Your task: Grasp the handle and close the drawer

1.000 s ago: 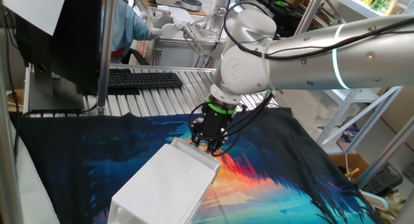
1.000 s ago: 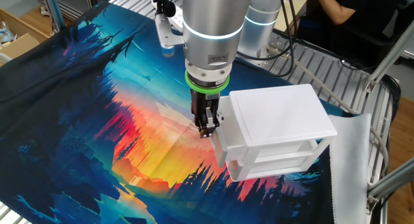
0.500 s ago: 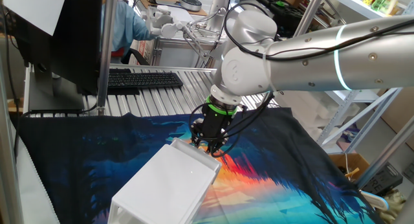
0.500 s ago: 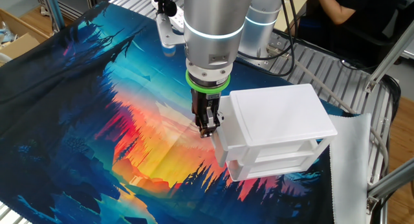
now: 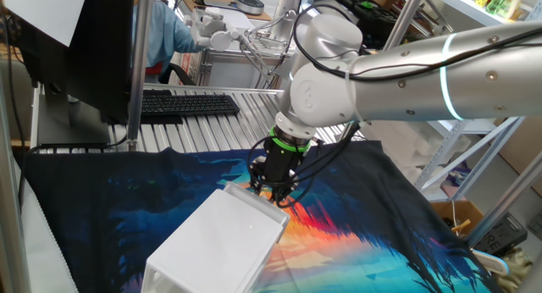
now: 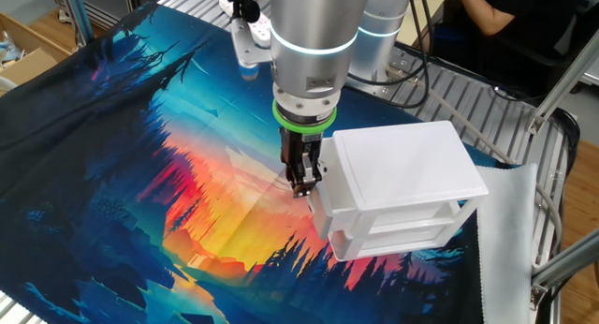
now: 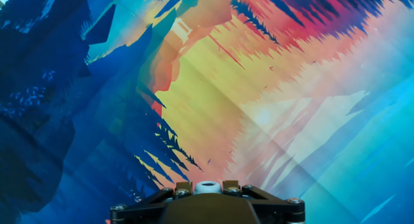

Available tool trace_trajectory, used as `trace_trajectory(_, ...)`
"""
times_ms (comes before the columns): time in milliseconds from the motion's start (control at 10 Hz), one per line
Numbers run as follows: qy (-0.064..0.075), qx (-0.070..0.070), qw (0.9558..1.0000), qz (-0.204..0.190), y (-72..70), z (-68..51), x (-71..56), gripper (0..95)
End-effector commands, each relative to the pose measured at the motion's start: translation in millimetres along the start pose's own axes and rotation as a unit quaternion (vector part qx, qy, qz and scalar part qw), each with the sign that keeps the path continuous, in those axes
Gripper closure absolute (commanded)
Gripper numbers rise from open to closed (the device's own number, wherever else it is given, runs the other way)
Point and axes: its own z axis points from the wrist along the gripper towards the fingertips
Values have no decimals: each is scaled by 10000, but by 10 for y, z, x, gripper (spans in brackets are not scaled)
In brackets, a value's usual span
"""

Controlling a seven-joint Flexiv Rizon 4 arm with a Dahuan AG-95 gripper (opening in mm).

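Drawer (image 6: pixel 391 238): white tray in the white cabinet (image 6: pixel 402 165), beside the gripper (image 6: pixel 299 185), front pulled partly out. Other fixed view shows the drawer fronts; one fixed view the cabinet top and the partly open drawer; hand view only the printed cloth (image 7: pixel 213 88). Gripper: fingers close together at the cabinet's front edge; grasp cannot be told.

Slatted metal table (image 5: pixel 212 124) — printed cloth (image 6: pixel 140 155), white cabinet (image 6: pixel 402 188), keyboard (image 5: pixel 188 105).

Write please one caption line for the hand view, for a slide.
Hand camera looks down past the gripper onto the colourful forest-print cloth; no drawer in sight.
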Motion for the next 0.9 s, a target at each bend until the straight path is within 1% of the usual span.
trace_trajectory(100, 10, 9, 10000, 7, 8, -5, 12, 950)
trace_trajectory(900, 15, 7, 10000, 21, -27, 3, 75, 950)
